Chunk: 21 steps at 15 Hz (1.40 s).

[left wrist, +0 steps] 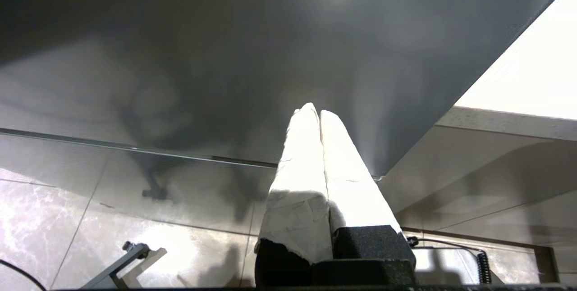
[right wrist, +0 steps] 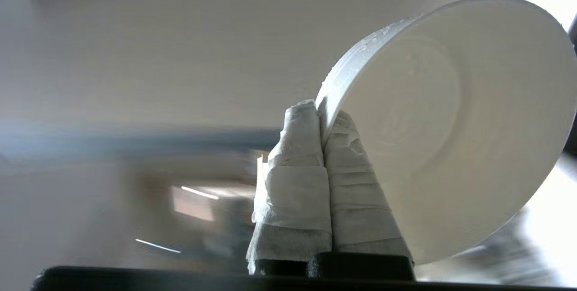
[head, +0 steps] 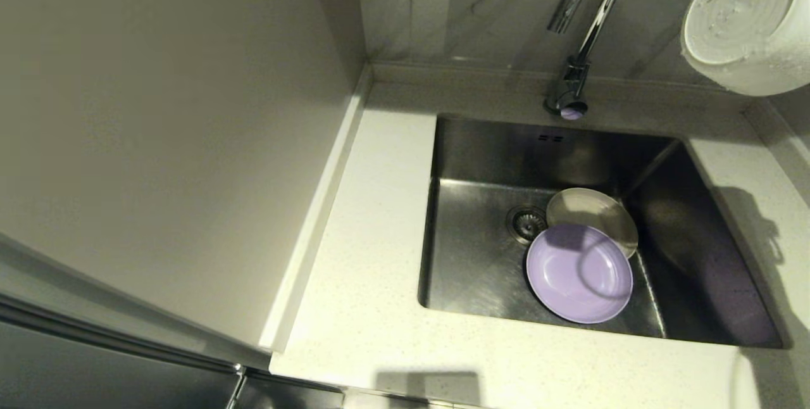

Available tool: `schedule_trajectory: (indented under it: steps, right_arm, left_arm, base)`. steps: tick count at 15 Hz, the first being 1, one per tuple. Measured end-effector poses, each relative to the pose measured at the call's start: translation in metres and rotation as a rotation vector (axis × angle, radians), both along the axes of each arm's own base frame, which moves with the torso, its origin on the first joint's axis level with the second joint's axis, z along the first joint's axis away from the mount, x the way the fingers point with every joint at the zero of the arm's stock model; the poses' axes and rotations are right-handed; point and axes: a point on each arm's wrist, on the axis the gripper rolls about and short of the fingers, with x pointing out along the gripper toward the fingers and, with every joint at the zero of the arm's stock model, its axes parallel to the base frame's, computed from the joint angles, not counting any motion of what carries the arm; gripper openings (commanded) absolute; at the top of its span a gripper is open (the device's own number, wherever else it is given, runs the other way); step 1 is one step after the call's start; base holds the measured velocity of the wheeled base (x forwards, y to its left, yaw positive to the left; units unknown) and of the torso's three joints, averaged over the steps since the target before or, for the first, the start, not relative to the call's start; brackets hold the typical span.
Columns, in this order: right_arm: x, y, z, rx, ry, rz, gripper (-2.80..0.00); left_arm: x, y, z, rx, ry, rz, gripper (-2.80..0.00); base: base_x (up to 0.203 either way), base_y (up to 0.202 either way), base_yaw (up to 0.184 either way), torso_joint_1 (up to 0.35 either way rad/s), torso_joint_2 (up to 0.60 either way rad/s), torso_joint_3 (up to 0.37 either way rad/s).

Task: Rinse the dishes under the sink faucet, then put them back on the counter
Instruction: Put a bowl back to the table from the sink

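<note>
A wet white bowl (head: pixel 743 19) hangs in the air at the upper right, right of the faucet (head: pixel 585 29), tipped so its underside faces me. In the right wrist view my right gripper (right wrist: pixel 321 110) is shut on the bowl (right wrist: pixel 451 124) at its rim, one wrapped finger on each side. Down in the sink (head: pixel 481 257) a lavender plate (head: pixel 579 273) lies partly over a beige plate (head: pixel 591 213), beside the drain strainer (head: pixel 526 222). My left gripper (left wrist: pixel 314 111) is shut on nothing, low beside the cabinet and out of the head view.
The counter (head: pixel 361 282) runs left and in front of the sink, with a narrow strip (head: pixel 759 181) on the right. A tall pale panel (head: pixel 158 143) stands at the left. Grey tiles (head: pixel 481 10) back the faucet.
</note>
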Motion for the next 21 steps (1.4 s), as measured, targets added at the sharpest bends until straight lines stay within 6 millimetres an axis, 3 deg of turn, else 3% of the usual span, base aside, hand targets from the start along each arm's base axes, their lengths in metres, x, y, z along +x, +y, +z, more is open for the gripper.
schedule_trajectory:
  steps: [2,4,6,8,10,13,15,17,21]
  right_arm:
    - [0.020,-0.006,-0.021,0.116,0.329,0.004,-2.80]
    - [0.040,-0.014,-0.057,0.253,0.713,-0.002,-2.80]
    - [0.047,-0.015,-0.087,0.371,1.060,0.003,-2.80]
    - [0.046,-0.009,-0.096,0.422,1.244,0.018,-2.80]
    - [0.047,-0.004,-0.088,0.362,1.117,0.033,-2.80]
    - [0.045,0.013,-0.041,0.200,0.697,0.082,-2.80]
    - [0.040,0.022,-0.030,0.151,0.566,0.111,-2.80]
    - [0.042,0.023,-0.051,0.170,0.639,0.115,-2.80]
    - [0.047,0.012,-0.110,0.333,1.081,-0.063,-2.80]
  left_arm:
    - [0.000,0.000,0.000,0.000,0.000,-0.001,-2.80]
    - [0.000,0.000,0.000,0.000,0.000,0.000,-2.80]
    - [0.000,0.000,0.000,0.000,0.000,0.000,-2.80]
    - [0.000,0.000,0.000,0.000,0.000,0.000,-2.80]
    - [0.000,0.000,0.000,0.000,0.000,0.000,-2.80]
    - [0.000,0.000,0.000,0.000,0.000,0.000,-2.80]
    - [0.000,0.000,0.000,0.000,0.000,0.000,-2.80]
    - [0.000,0.000,0.000,0.000,0.000,0.000,-2.80]
    - [0.000,0.000,0.000,0.000,0.000,0.000,-2.80]
  base:
    - [0.000,0.000,0.000,0.000,0.00,0.000]
    - [0.000,0.000,0.000,0.000,0.00,0.000]
    - [0.000,0.000,0.000,0.000,0.00,0.000]
    - [0.000,0.000,0.000,0.000,0.00,0.000]
    - [0.000,0.000,0.000,0.000,0.00,0.000]
    - [0.000,0.000,0.000,0.000,0.00,0.000]
    - [0.000,0.000,0.000,0.000,0.00,0.000]
    - [0.000,0.000,0.000,0.000,0.00,0.000]
    - [0.000,0.000,0.000,0.000,0.00,0.000]
